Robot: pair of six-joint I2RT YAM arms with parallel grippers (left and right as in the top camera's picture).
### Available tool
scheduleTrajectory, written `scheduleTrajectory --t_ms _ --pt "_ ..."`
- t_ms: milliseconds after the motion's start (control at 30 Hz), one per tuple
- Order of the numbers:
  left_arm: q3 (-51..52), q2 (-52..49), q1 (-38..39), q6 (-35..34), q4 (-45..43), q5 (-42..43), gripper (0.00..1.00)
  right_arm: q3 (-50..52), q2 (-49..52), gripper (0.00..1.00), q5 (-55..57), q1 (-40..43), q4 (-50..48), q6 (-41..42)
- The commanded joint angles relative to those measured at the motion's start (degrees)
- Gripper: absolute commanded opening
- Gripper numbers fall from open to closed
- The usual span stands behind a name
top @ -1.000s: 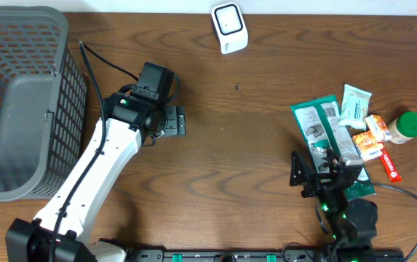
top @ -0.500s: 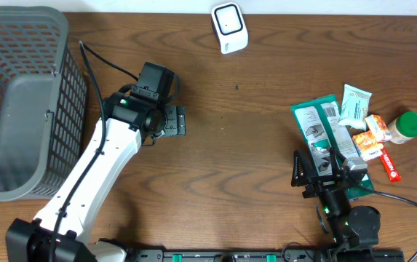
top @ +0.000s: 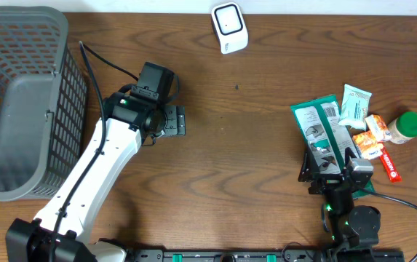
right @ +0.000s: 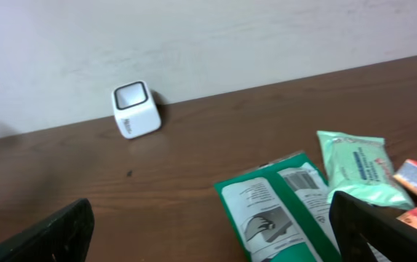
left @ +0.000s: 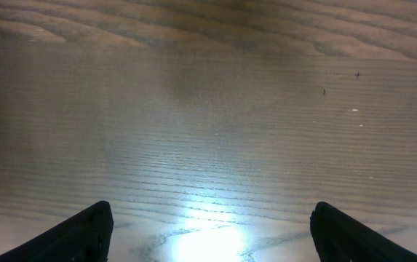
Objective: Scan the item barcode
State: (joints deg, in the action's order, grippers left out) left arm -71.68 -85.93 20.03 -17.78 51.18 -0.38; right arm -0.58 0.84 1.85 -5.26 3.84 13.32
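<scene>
The right end effector [top: 330, 172] has its fingers spread wide and empty, poised over the near end of the green packet [top: 323, 129], which lies flat on the wooden surface [top: 252, 145] at the right side; in the right wrist view the packet shows between the two dark fingertips; just beside it lie a pale green sachet [top: 355, 104], orange packets [top: 372, 138], a red tube [top: 388, 165] and a green-capped bottle [top: 404, 126]; the white scanner [top: 229, 28] sits at the far edge, well apart; the left end effector [top: 173, 121] is likewise spread, holding nothing over bare wood, near a grey basket [top: 73, 87].
</scene>
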Motion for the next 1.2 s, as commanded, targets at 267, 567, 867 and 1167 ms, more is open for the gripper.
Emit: scheduleTrajectory --t_ms 267,567,867,1167 --pt "0.0 -0.2 -0.1 -0.1 0.2 -0.7 0.87 0.3 -0.6 0.99 -1.4 2.1 -2.4 -17.4" --pt "0.0 -0.2 -0.1 -0.1 0.2 -0.7 0.87 0.3 -0.6 0.99 -5.2 3.8 0.3 -32.9" --pt "0.0 -0.2 -0.1 -0.1 0.2 -0.7 0.87 0.3 -0.6 0.99 -1.8 3.4 0.6 -27.2" --pt "0.0 -0.2 -0.1 -0.1 0.2 -0.7 0.87 0.3 -0.6 0.99 2.5 3.3 0.0 -17.0"
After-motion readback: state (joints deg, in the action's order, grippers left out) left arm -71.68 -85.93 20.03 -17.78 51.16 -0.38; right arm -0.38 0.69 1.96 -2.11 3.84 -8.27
